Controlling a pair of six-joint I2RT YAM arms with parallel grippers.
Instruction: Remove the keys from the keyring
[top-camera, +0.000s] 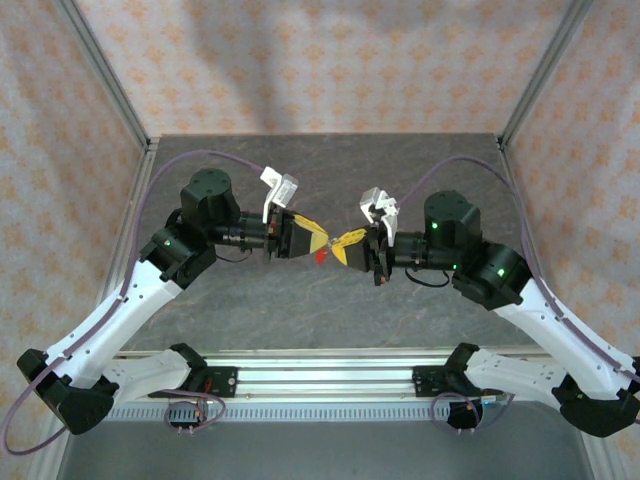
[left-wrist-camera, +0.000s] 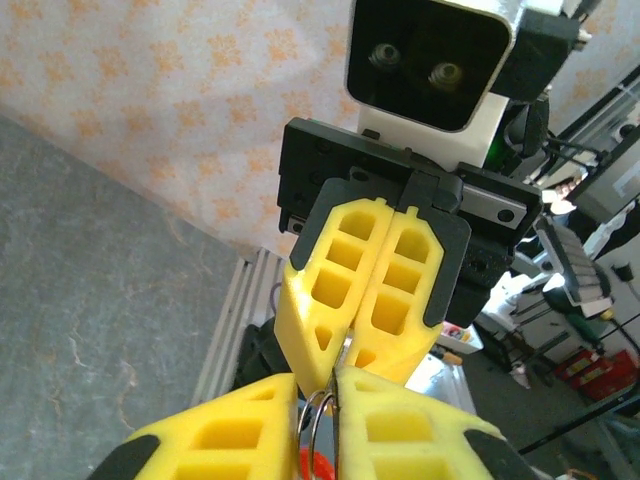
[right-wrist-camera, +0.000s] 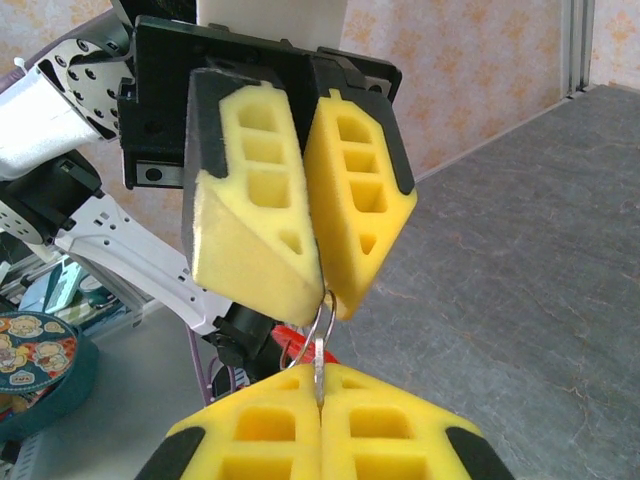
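Red keyring (top-camera: 320, 257) sits in left hand (top-camera: 319, 238), key (right-wrist-camera: 318, 366) in right hand (top-camera: 344, 243), mid-table (top-camera: 320, 315).

- left arm (top-camera: 110, 310), right arm (top-camera: 560, 335): white shells on long links, black joint housings
- purple cable (top-camera: 205, 153) trailing along each
- green light (top-camera: 497, 271) on joints
- left gripper (top-camera: 316, 238), right gripper (top-camera: 350, 240): blocky yellow fingers (left-wrist-camera: 330, 290), square cut-out cells, black backing

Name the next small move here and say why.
Probably the right gripper should ease the key slightly away while twisting it along the coil. Both grippers look shut, tip to tip: the left gripper pinches the keyring, the right holds the key, which is threaded on the ring.
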